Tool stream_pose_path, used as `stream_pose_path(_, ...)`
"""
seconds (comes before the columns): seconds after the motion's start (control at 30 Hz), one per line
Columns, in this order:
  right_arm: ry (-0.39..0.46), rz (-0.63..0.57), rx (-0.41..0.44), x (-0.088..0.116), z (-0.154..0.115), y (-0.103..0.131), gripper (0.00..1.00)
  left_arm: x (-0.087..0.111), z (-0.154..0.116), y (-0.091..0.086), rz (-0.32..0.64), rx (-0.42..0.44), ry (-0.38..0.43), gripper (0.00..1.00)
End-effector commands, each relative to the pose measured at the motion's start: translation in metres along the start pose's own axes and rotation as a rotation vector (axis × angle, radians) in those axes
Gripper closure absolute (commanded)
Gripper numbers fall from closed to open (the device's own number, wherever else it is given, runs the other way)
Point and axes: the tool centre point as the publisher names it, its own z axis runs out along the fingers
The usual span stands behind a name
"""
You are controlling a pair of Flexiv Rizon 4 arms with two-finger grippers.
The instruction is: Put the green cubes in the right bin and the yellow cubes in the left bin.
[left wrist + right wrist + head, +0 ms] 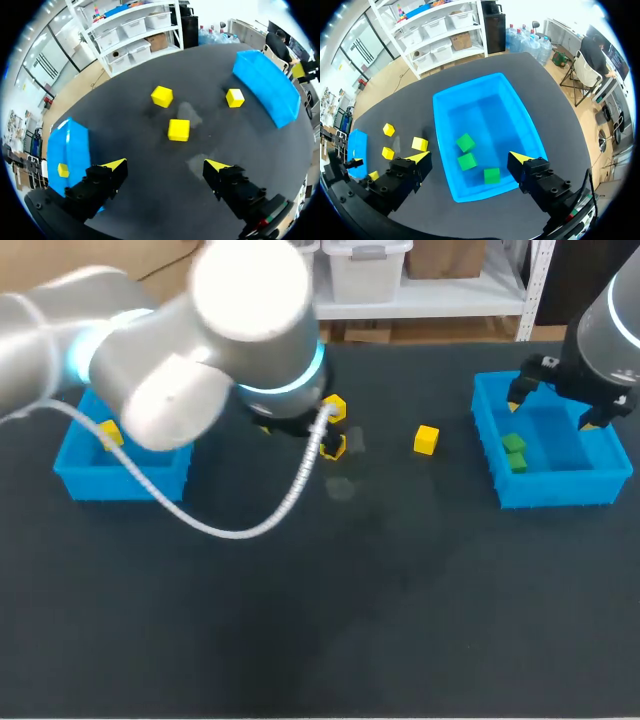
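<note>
The left end effector [165, 164] hangs released over the surface [400, 620], with three yellow cubes [179, 130] loose at its 12 o'clock. A fourth lies in the left bin [72, 145], at the surface's 9 o'clock. The right end effector [470, 156], also released, hovers over the right bin [442, 115] at 3 o'clock, which contains three green cubes [465, 142].

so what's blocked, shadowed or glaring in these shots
head view: the left arm looms large and hides part of the left bin; left wrist view: soft shadows beside the yellow cubes; right wrist view: a shadow in the right bin, no glare.
</note>
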Motion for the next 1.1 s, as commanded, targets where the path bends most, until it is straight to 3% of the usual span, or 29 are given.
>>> stream_pose_path(0.03,-0.009,0.002,0.0,0.002,-0.001,-0.001,0.0,-0.017,0.029,-0.02,-0.004,-0.033,0.054,0.0)
stream_pose_path(0.53,-0.009,0.002,0.0,0.002,-0.001,-0.001,0.0,-0.031,0.07,-0.006,0.024,-0.119,0.079,0.0)
stream_pose_path(0.57,-0.009,0.002,0.0,0.002,-0.001,-0.001,0.0,-0.031,0.073,-0.004,0.019,-0.12,0.079,0.23)
stream_pose_path(0.6,-0.009,0.002,0.0,0.002,-0.001,-0.001,0.0,-0.031,0.075,-0.002,0.011,-0.122,0.079,0.55)
stream_pose_path(0.63,-0.009,0.002,0.0,0.002,-0.001,-0.001,0.0,-0.03,0.076,-0.001,0.001,-0.12,0.081,0.73)
stream_pose_path(0.67,-0.009,0.002,0.0,0.002,-0.001,-0.001,0.0,-0.029,0.077,0.001,-0.01,-0.117,0.082,1.0)
stream_pose_path(1.0,-0.009,0.002,0.0,0.002,-0.001,-0.001,0.0,-0.017,0.078,0.003,-0.059,-0.064,0.089,1.0)
stream_pose_path(1.1,-0.009,0.002,0.0,0.002,-0.001,-0.001,0.0,-0.015,0.067,0.008,-0.069,-0.049,0.052,1.0)
